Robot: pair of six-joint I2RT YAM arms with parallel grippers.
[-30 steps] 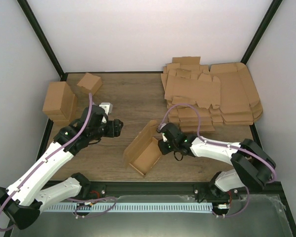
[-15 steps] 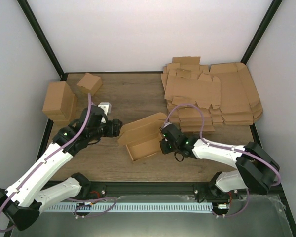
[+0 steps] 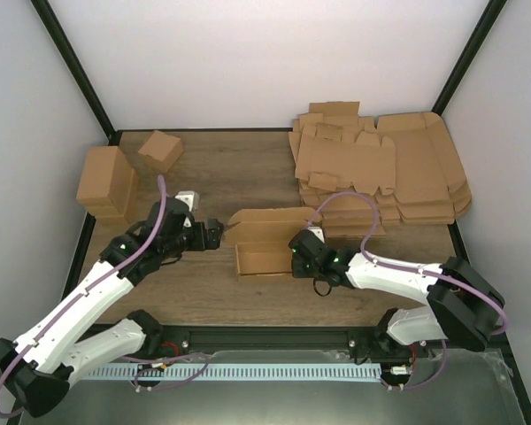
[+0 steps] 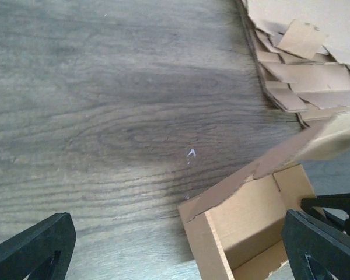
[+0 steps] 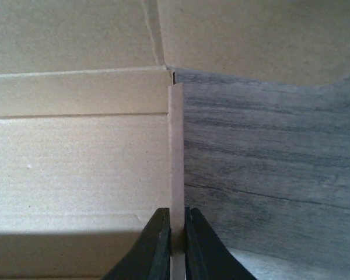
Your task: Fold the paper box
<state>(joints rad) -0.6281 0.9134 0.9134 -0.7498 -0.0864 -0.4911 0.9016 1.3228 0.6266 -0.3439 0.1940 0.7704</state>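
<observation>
The paper box (image 3: pixel 264 261) lies mid-table as a shallow brown tray, its lid flap (image 3: pixel 270 219) standing up along the far side. My right gripper (image 3: pixel 297 258) is shut on the tray's right end wall; in the right wrist view that thin wall (image 5: pixel 175 175) sits pinched between the fingertips (image 5: pixel 159 245) of the right gripper (image 5: pixel 176 242). My left gripper (image 3: pixel 218 232) stands wide open just left of the box, apart from it. In the left wrist view the box's near corner (image 4: pixel 245 216) lies between the spread fingers (image 4: pixel 324 245), nearer the right one.
A stack of flat cardboard blanks (image 3: pixel 380 173) fills the back right, and its edge (image 4: pixel 303 64) shows in the left wrist view. Folded brown boxes (image 3: pixel 106 181) and a small cube-like box (image 3: pixel 160 149) sit at the back left. A small white part sits on the left gripper.
The box swung from a tilted diagonal pose to lying level along the table. The right gripper closed on its end wall. The left gripper opened wider.
</observation>
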